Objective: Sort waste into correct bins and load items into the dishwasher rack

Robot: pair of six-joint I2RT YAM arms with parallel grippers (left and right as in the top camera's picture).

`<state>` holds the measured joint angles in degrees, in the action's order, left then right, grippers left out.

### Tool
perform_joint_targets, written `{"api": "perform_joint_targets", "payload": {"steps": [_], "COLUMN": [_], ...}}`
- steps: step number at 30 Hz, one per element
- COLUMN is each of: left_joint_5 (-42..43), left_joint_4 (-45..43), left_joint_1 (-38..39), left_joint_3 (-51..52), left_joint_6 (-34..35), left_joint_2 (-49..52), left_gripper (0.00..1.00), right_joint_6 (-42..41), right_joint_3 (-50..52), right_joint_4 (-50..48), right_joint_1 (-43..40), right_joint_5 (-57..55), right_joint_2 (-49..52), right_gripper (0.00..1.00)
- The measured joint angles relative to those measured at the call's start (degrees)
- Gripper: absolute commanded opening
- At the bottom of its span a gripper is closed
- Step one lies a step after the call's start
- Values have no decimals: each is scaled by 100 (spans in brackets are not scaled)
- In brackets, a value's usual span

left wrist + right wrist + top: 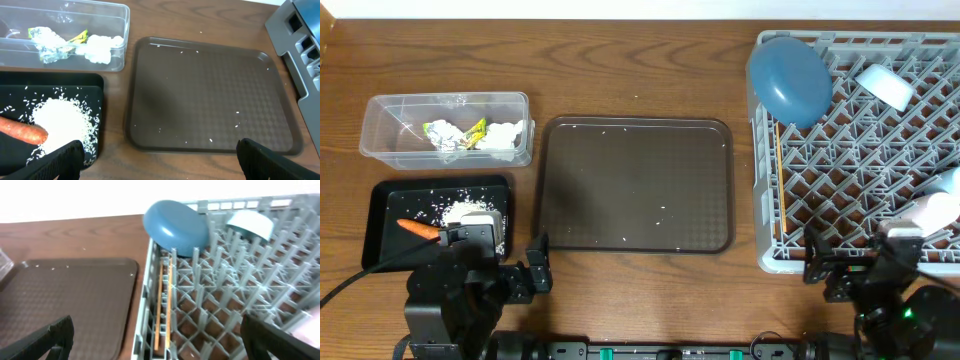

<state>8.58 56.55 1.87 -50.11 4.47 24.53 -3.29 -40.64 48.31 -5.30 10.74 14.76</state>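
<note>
Standing wide apart, jaws of left gripper [160, 157] and right gripper [157, 335] — both empty

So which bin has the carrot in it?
The black tray: carrot and rice lie there. The clear tub holds foil, paper and a wrapper.

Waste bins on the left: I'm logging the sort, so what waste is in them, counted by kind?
Crumpled silver foil ball: 1
Yellow-green wrapper: 1
White crumpled paper: 1
Small orange carrot: 1
Heap of white rice grains: 1
Total: 5
</note>
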Motion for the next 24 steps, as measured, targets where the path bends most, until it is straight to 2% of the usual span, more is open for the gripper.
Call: {"api": "perform_joint_targets", "payload": {"steps": [6, 16, 21, 24], "left_joint_5": [0, 2, 2, 2], "left_joint_4": [2, 2, 0, 0], "left_joint_1": [0, 0, 0, 0], "left_joint_3": [2, 2, 2, 2], "left_joint_6": [0, 0, 0, 0], "left_joint_2": [0, 0, 0, 0], "left_gripper": [98, 98, 98, 98], "right_joint_6": [11, 601, 802, 861], "right_joint_3": [748, 824, 979, 1281], "right_joint_4": [-754, -1150, -1250, -1644], "right_joint_1": [131, 153, 153, 153], "right_joint_5": [240, 70, -153, -236], "right_joint_2": [-468, -647, -1071, -1360], "right_gripper": [99, 99, 99, 99]}}
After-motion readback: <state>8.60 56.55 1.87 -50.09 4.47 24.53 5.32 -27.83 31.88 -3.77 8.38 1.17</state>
